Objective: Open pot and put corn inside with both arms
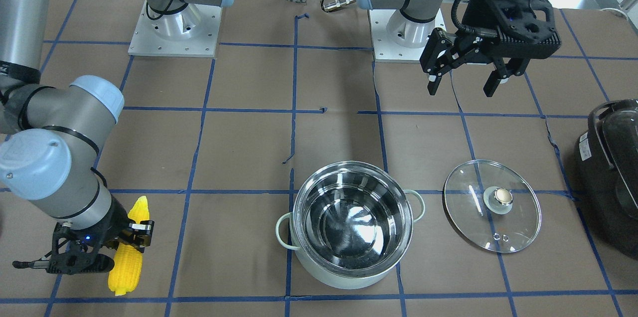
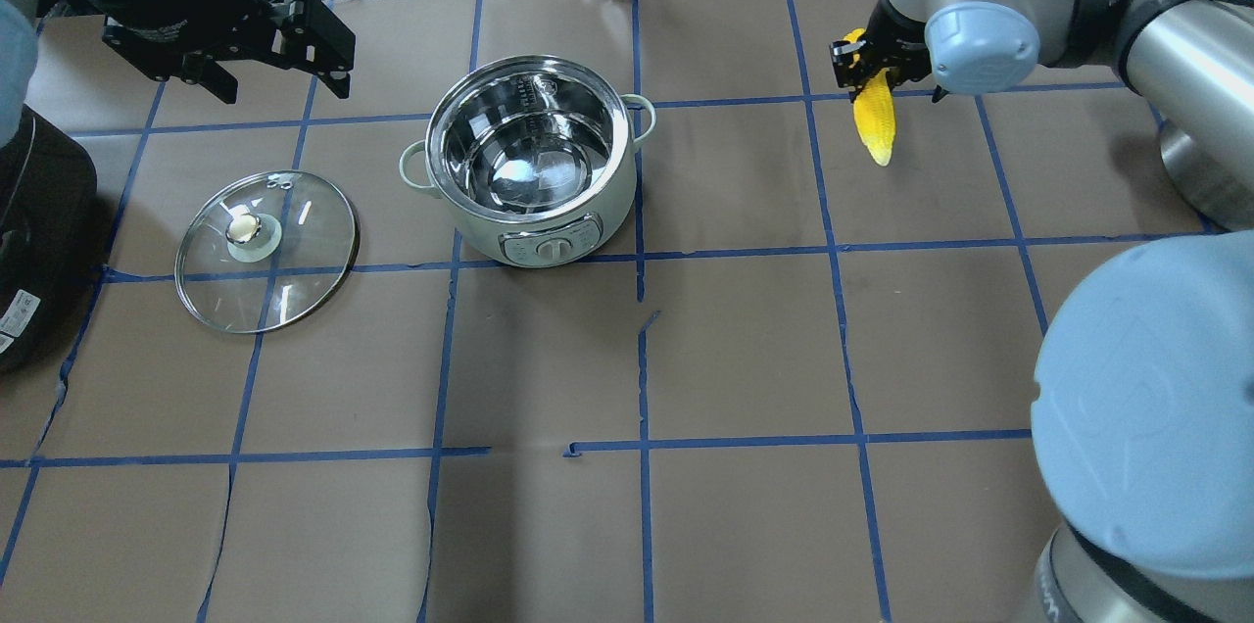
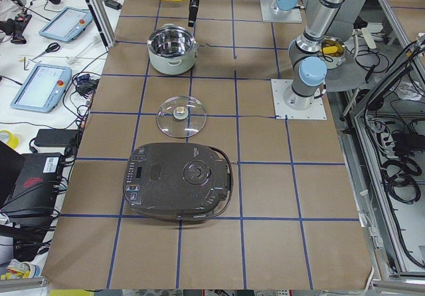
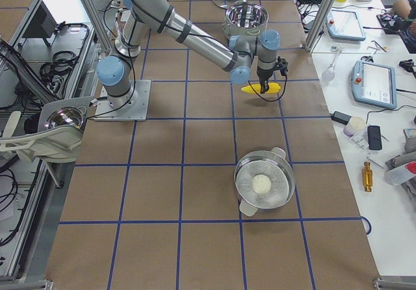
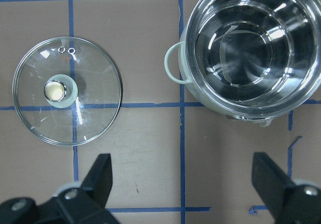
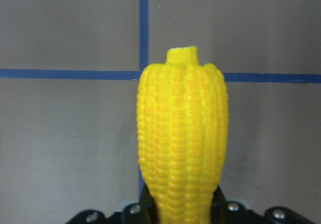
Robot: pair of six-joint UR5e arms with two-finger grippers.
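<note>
The pot (image 1: 351,225) stands open and upright on the brown-papered table (image 2: 745,349), near the middle, with its shiny steel inside bare and its two loop handles out to the sides. Its glass lid (image 1: 492,206) lies flat on the table on the robot's left side of the pot, knob up, close to the pot but apart from it.

The corn (image 1: 128,252) is well apart from the pot, out on the robot's right side, held roughly level with its pointed tip toward the robot's base. The right gripper (image 2: 875,65) comes down on it from above and is clenched around the cob, one finger on each side. The cob hangs clear of the paper.

The left gripper (image 1: 466,82) hovers above the table on the robot's side of the lid, its fingers (image 5: 103,176) spread wide and grasping nothing.

Beyond the lid, at the table's left end, sits a dark appliance (image 3: 178,181) with a handle. Toward the right end stands a second, open steel pot (image 4: 264,184)
</note>
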